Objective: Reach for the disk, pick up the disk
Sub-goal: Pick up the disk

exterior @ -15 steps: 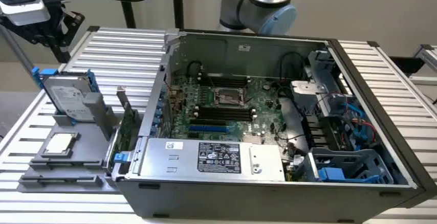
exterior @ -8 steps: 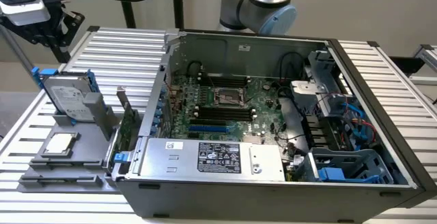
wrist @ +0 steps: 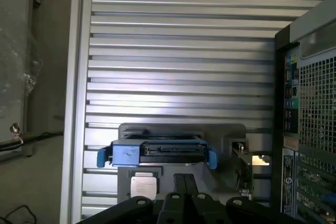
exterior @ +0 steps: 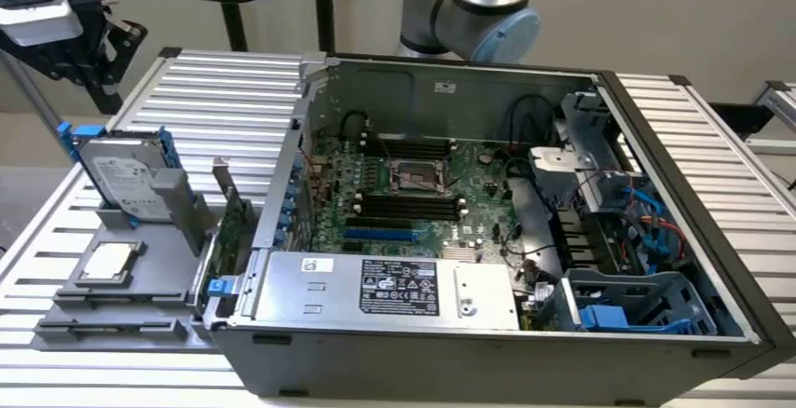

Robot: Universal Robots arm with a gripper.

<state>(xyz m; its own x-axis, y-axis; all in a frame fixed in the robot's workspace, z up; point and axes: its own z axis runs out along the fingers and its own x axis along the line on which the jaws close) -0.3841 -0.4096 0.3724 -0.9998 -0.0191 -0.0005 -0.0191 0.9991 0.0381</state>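
The disk (exterior: 125, 177) is a silver-grey hard drive with a white label and blue rails. It stands on edge in a grey holder (exterior: 174, 205) at the exterior view's left, on the ribbed table. My gripper (exterior: 97, 87) hangs above and behind it, well apart from it. In the wrist view the disk (wrist: 157, 153) shows edge-on, with blue tabs at both ends, just beyond my gripper (wrist: 184, 182). The two dark fingers lie pressed together with nothing between them.
A small square chip (exterior: 110, 264) lies in a grey tray in front of the disk. An expansion card (exterior: 231, 212) stands between the holder and the open computer case (exterior: 498, 203). A silver power supply (exterior: 386, 287) sits in the case's front. The ribbed table (wrist: 178, 51) stretches beyond the disk.
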